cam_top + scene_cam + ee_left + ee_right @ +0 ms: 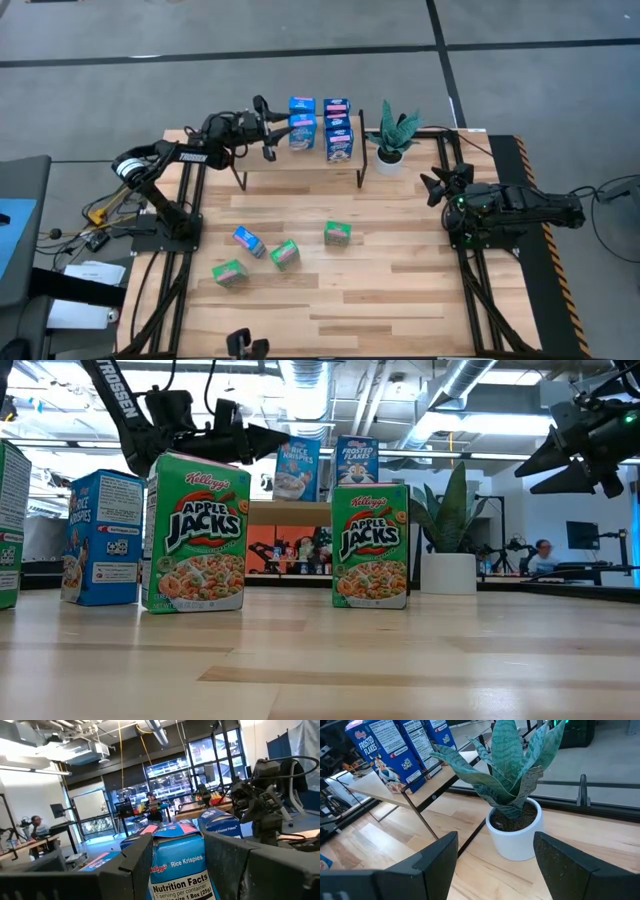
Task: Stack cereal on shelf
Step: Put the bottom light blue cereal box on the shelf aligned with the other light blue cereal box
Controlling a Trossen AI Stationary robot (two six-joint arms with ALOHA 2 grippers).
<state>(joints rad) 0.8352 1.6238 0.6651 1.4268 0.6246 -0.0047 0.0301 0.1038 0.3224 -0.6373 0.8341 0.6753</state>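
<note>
The shelf (270, 165), a light-wood board on black legs, stands at the table's far side. Several blue cereal boxes stand upright on it, among them a Rice Krispies box (302, 130) and a Frosted Flakes box (355, 460). My left gripper (268, 128) is open at the shelf's left part, pointing level at the Rice Krispies box (179, 865), which shows just ahead between its fingers. A blue box (248, 240) and three green Apple Jacks boxes (285, 254) (337, 234) (229, 272) stand on the tabletop. My right gripper (432, 186) is open and empty at the right.
A potted green plant (392, 140) in a white pot stands just right of the shelf, in front of my right gripper (495, 865). The shelf's thin black legs (360, 178) reach down to the tabletop. Bare wood lies along the table's near side (400, 300).
</note>
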